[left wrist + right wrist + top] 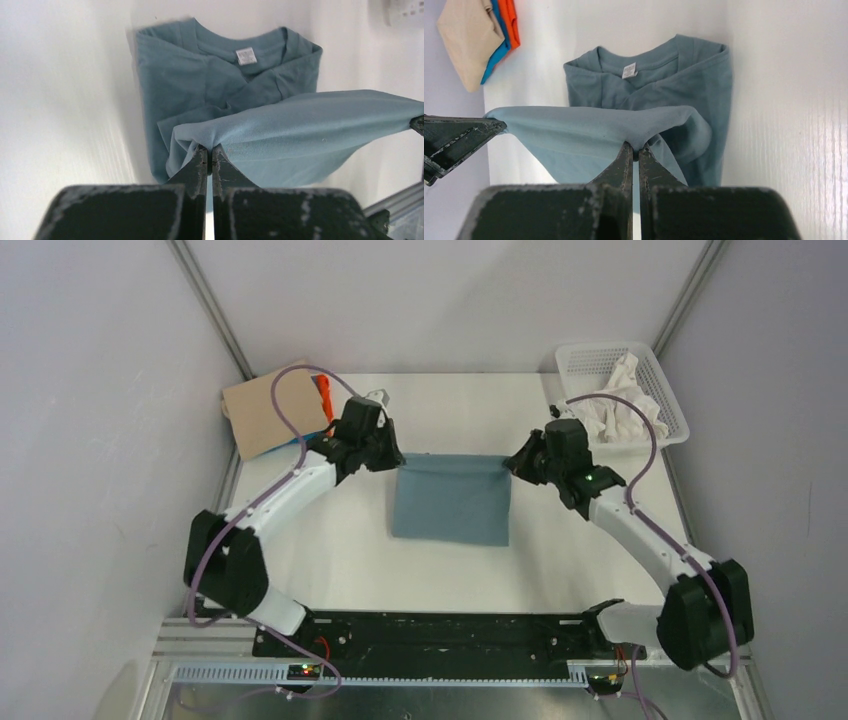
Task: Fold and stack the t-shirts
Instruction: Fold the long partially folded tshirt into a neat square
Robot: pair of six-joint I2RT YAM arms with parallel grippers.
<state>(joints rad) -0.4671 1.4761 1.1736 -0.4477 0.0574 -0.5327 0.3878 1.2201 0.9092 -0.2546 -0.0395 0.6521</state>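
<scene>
Slate blue-grey short-sleeved cloth t-shirt [452,502]: one item, at the middle of the white surface [340,550], between the two arms. Part-folded into a rough rectangle as seen from the top camera. Its far edge is raised off the surface and stretched in a straight, taut line from one arm to the other. Both wrist views show the collar portion lying flat below the raised cloth, with the small white neck label [246,56] facing up at the neckline. Left fingers [200,160]: black, pressed together, pinching the left end of the raised edge, where the cloth bunches into small creases. Right fingers [626,157]: black, likewise pressed together on the right end of the same edge, with a loose loop of cloth sagging just beside them. Tan folded t-shirt [265,412]: far-left corner of the surface, well apart from the blue-grey one, uppermost in a small pile. Bright blue t-shirt [499,35] and orange t-shirt [511,22]: same pile, only their edges showing past the tan one. White plastic mesh basket [660,375]: far-right corner, holding crumpled white cloth [620,400].
</scene>
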